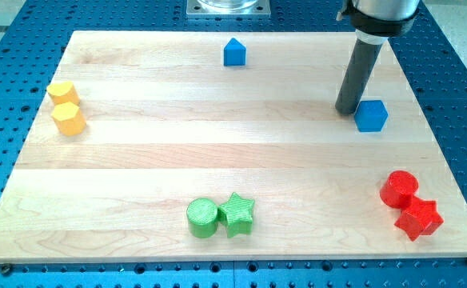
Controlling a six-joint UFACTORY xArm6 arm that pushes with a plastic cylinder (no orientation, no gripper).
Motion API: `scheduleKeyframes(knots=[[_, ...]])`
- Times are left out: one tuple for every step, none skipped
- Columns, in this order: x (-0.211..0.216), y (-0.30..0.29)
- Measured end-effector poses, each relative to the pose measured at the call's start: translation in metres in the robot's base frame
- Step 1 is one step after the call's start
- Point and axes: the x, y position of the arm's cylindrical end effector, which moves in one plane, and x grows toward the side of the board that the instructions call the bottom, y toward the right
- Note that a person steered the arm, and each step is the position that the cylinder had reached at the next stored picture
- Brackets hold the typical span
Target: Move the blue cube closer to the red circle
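Note:
The blue cube (371, 116) lies at the view's right, in the upper half of the wooden board (177, 160). My tip (346, 110) rests on the board just left of the cube, touching or almost touching its left side. The red circle (398, 190) lies near the view's bottom right, well below the cube. The rod rises up out of the view's top.
A red star (419, 218) touches the red circle at its lower right. A second blue block (234, 53), house-shaped, sits at the top centre. Two yellow blocks (67, 108) lie at the left. A green circle (202, 218) and green star (237, 214) lie at the bottom centre.

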Motion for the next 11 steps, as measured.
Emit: scheduleKeyframes(knots=[[-0.023, 0.008], [0.033, 0.025], [0.072, 0.027], [0.031, 0.043], [0.068, 0.059], [0.096, 0.059], [0.075, 0.059], [0.073, 0.047], [0.119, 0.039], [0.083, 0.008], [0.050, -0.077]])
